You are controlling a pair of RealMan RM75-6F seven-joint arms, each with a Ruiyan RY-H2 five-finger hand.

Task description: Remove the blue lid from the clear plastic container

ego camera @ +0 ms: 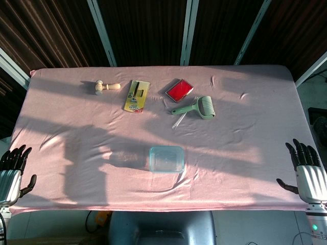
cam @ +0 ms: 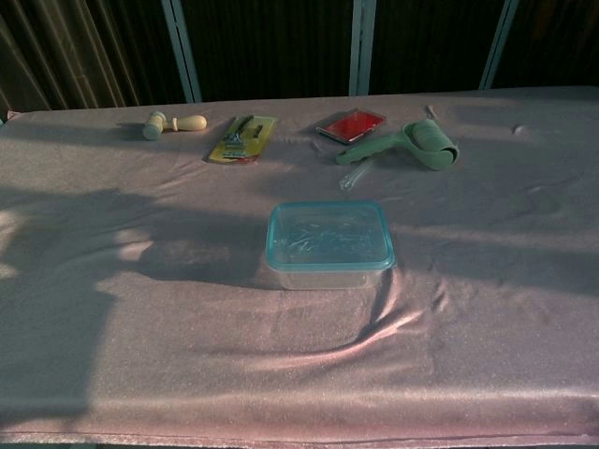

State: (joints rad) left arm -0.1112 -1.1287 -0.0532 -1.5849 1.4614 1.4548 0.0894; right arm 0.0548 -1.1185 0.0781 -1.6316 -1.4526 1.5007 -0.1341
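Right now both hands are hanging off the near corners of the table [ego camera: 61,168], well apart from everything on it. Left hand [ego camera: 13,168] is sitting at the near-left edge, dark fingers fanned apart and pointing up, thumb sticking out to the side, holding nothing and touching nothing. Right hand [ego camera: 306,171] is mirroring it at the near-right edge, fingers spread wide, thumb out, also w/ nothing in it. Neither hand is showing in the chest view. Clear plastic container [cam: 329,271] is resting near the middle of the pink cloth, closer to the near edge, w/ the blue lid [cam: 328,234] sitting flat on top, closed. Along the far side, left to right, are lying a wooden mallet [ego camera: 106,87], a yellow carded tool pack [ego camera: 136,96], a red pad in a dark frame [ego camera: 179,90] and a green lint roller [ego camera: 198,107], w/ a small clear tube [ego camera: 179,120] just beside the roller's handle.
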